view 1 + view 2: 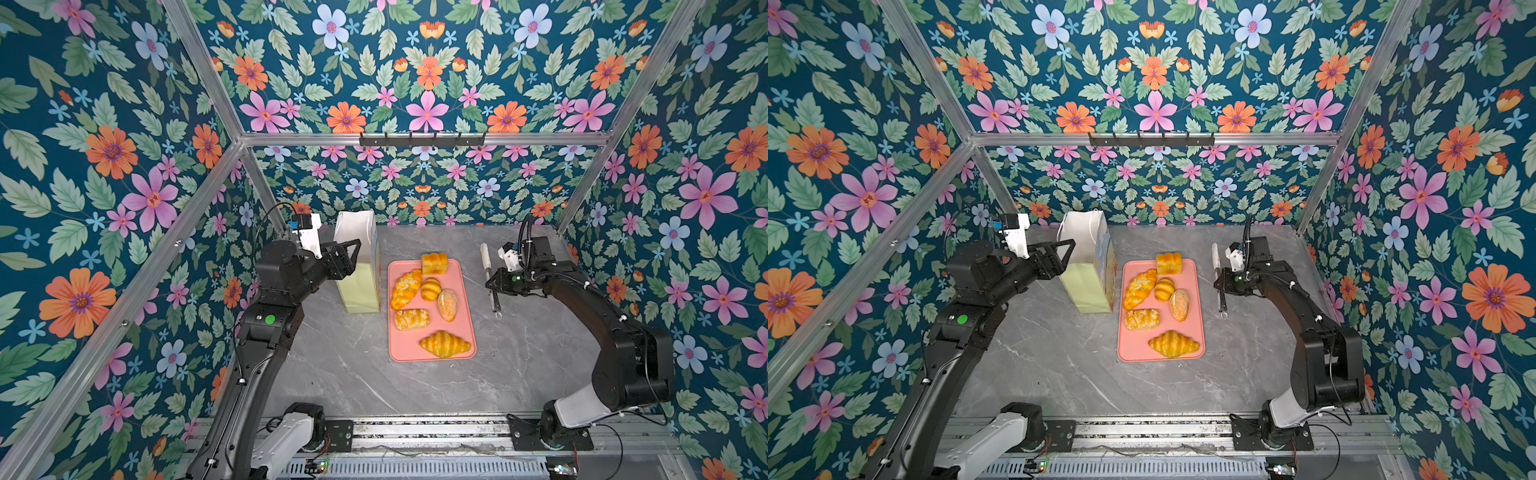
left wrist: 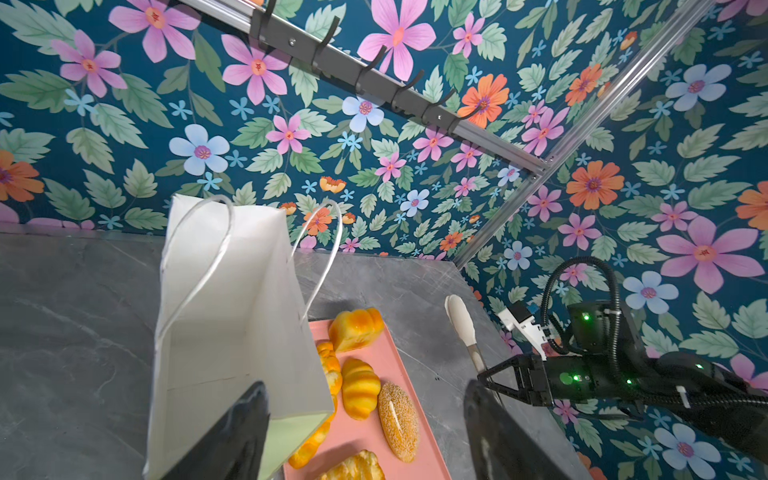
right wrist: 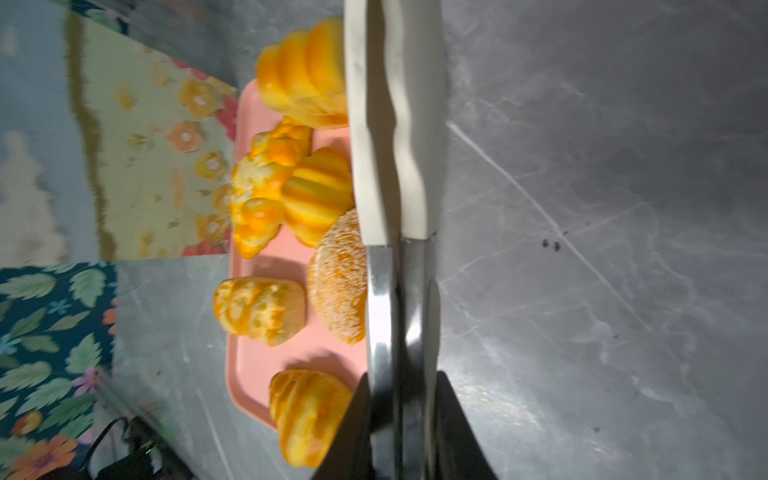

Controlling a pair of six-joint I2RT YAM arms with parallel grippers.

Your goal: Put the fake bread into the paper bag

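Bread (image 1: 430, 289) on pink tray (image 1: 405, 345) at frame centre, all six pieces untouched. Paper bag (image 1: 359, 286) upright just left of tray. Left gripper (image 1: 355, 255) spread wide at bag's top, gripping nothing. Right gripper (image 1: 490, 284), right of tray, clamped on tongs (image 1: 485, 257).

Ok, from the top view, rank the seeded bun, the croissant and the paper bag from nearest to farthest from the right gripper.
From the right gripper, shut on the tongs:
1. Seeded bun, pink tray's right side.
2. Croissant, tray's near end.
3. Paper bag, left of the tray.
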